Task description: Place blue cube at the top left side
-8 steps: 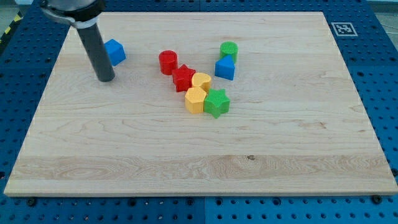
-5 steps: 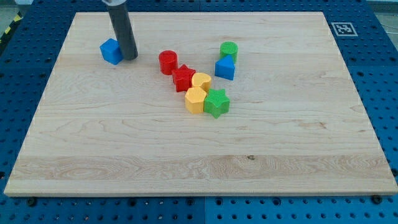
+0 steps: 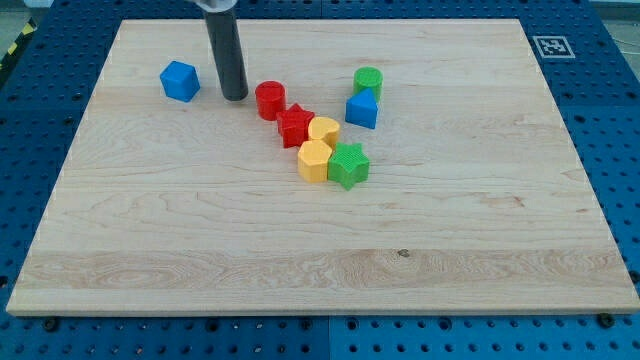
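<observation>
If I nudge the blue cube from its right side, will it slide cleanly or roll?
The blue cube sits flat-faced on the smooth wooden board, so it likely slides. My tip stands clear to its right; an off-centre push would probably twist it.

Board [image 3: 480, 200]: pale wood, visible grain, smooth matt finish. Blue cube [image 3: 180, 81], red cylinder [image 3: 269, 100], green star [image 3: 349, 165]: smooth matt plastic. Rod [image 3: 229, 55]: dark, dull sheen.

I work in a robotics lab: a wooden board [image 3: 480, 220] lies on a blue perforated mounting table [image 3: 620, 120], with a fiducial marker [image 3: 553, 46] at its corner.
</observation>
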### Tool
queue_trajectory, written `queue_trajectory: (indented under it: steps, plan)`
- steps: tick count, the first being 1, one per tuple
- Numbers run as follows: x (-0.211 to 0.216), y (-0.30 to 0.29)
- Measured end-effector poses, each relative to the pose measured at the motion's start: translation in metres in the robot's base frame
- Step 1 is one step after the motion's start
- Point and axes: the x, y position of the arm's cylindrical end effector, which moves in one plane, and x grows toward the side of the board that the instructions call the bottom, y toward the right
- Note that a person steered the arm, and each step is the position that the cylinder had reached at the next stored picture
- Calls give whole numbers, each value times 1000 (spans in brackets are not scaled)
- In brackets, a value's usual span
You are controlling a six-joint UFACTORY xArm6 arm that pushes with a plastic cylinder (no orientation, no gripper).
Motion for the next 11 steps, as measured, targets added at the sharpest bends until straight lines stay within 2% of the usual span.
queue_trajectory:
  steps: [2,4,5,6,7,9,11]
  plan:
    - [13,-70]
    - [6,-91]
    - [18,-91]
    - [56,-103]
    - [76,-110]
    - [29,-96]
    - [24,-82]
